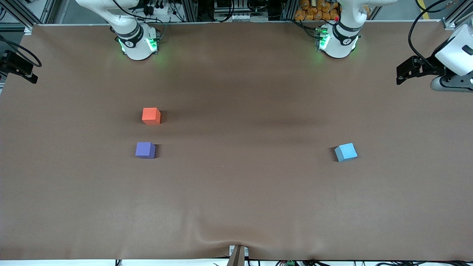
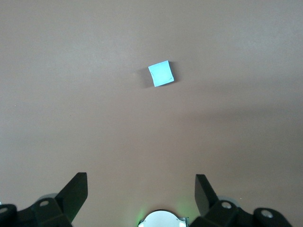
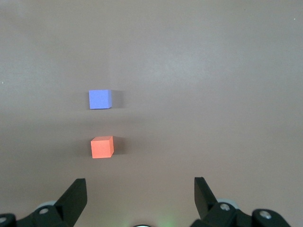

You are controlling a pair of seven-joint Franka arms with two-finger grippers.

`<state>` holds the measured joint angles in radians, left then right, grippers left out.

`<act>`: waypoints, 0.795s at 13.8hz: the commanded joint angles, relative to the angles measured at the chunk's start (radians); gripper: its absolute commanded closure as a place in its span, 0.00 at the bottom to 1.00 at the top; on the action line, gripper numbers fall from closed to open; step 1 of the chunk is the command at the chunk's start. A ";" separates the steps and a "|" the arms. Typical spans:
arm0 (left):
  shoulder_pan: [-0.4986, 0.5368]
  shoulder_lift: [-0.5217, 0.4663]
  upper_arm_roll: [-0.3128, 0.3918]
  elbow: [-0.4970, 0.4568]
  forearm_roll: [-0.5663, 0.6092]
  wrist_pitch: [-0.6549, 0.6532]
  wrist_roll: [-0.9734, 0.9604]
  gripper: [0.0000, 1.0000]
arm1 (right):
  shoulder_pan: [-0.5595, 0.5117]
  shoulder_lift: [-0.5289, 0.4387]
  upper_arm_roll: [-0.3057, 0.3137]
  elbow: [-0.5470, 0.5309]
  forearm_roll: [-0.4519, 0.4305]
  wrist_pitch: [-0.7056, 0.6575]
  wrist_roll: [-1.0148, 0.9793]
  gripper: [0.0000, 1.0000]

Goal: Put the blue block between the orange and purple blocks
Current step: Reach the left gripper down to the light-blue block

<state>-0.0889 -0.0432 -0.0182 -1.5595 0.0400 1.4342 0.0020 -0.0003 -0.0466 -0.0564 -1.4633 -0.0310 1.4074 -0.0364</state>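
Brown, matte cloth over the whole table point(image 1: 236, 207), wrinkled slightly at the edge nearest the front camera. Sky-blue on the blue block point(image 1: 346, 152), alone toward the left arm's end, turned a little askew, touching nothing. Bright orange-red on the orange block point(image 1: 151, 115) and violet on the purple block point(image 1: 145, 150), both toward the right arm's end, near each other but apart, the purple one nearer the front camera. Bare cloth between those two; blue block well apart from both.

Seen from the front: all three cubes at once, plus both white arm bases with green lights along the edge farthest from the camera. Both pairs of jaws visible there.

Seen from the left wrist: only the blue block point(image 2: 161, 74), with the left gripper point(image 2: 141, 189) high above the cloth, jaws spread wide and holding nothing.

Seen from the right wrist: only the orange block point(image 3: 102, 146) and the purple block point(image 3: 100, 99), with the right gripper point(image 3: 140, 191) likewise up in the air, jaws wide apart and empty.

Around the table: aluminium framing and cables.
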 commanded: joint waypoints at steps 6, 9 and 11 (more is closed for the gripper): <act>-0.002 0.104 0.003 0.059 -0.019 -0.006 -0.010 0.00 | 0.000 0.010 0.004 0.021 -0.024 -0.008 0.000 0.00; 0.024 0.207 0.003 0.055 -0.040 0.069 -0.066 0.00 | 0.000 0.010 0.004 0.018 -0.021 -0.005 0.000 0.00; 0.021 0.297 0.001 0.042 -0.080 0.130 -0.225 0.00 | -0.004 0.013 0.004 0.017 -0.017 -0.008 -0.006 0.00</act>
<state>-0.0727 0.1582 -0.0151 -1.5450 -0.0034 1.5309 -0.1116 -0.0004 -0.0450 -0.0562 -1.4629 -0.0340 1.4078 -0.0364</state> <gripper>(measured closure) 0.000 0.000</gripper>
